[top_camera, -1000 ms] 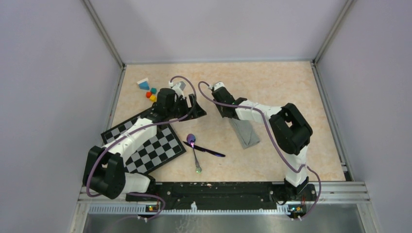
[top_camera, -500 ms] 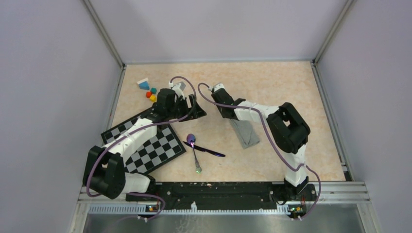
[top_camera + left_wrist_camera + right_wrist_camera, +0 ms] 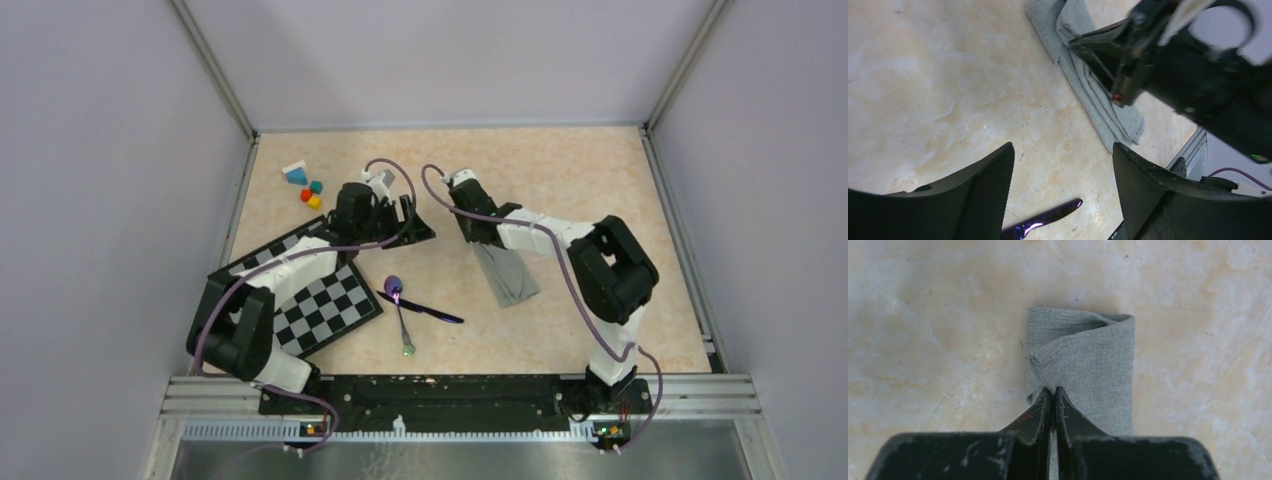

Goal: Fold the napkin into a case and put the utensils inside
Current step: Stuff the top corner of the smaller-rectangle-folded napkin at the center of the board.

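Top external view: the napkin (image 3: 510, 280), folded into a narrow grey-green strip, lies on the table (image 3: 580, 180) right of centre, beneath the right arm. The right gripper (image 3: 1050, 392) points down at the strip's far end. Its jaws are pressed together and pinch the edge of the top cloth layer, which stands slightly proud of the layer below. The left gripper (image 3: 1063, 150) hovers over bare tabletop to the left of the napkin. Its jaws are spread wide with nothing between them, and it is clear of the cloth. The spoon (image 3: 393, 287) and the dark stick (image 3: 440, 315) lie crossed near the table centre, between the checkered board (image 3: 320, 305) and the napkin, apart from both grippers. The spoon's bowl points away from the arm bases. Small coloured blocks (image 3: 308, 190) sit at the far left, beyond the board.
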